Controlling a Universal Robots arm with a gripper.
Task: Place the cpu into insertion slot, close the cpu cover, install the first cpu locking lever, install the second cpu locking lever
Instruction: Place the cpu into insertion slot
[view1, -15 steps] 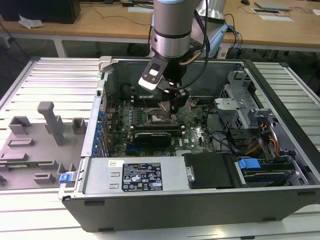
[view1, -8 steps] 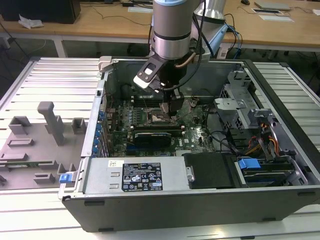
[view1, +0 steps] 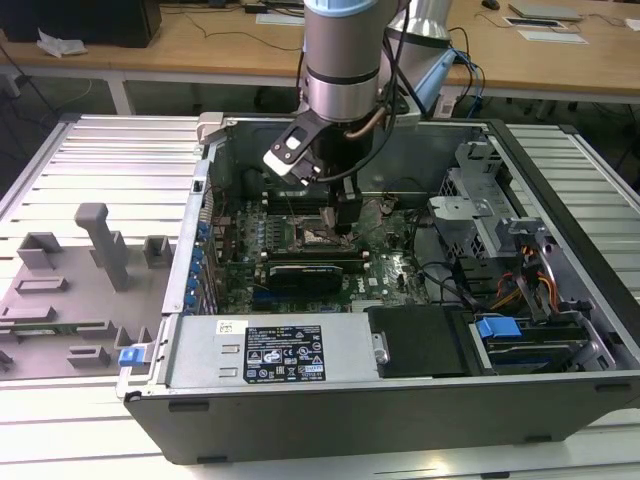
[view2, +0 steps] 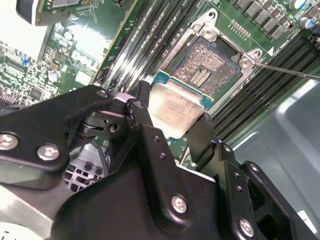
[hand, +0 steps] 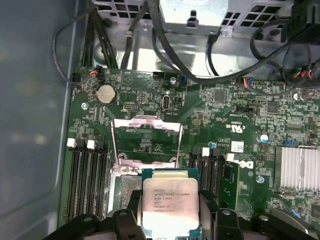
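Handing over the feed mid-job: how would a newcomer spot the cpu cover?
Inside the open grey computer case, find the green motherboard's two banks of long black memory slots. Between them, beside the silver-topped square chip in the black gripper, sits a thin silvery sheet-metal frame, swung open: it alone has a square window.

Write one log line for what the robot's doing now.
end effector: shut on chip | chip: by open socket, not seated | cover: raised
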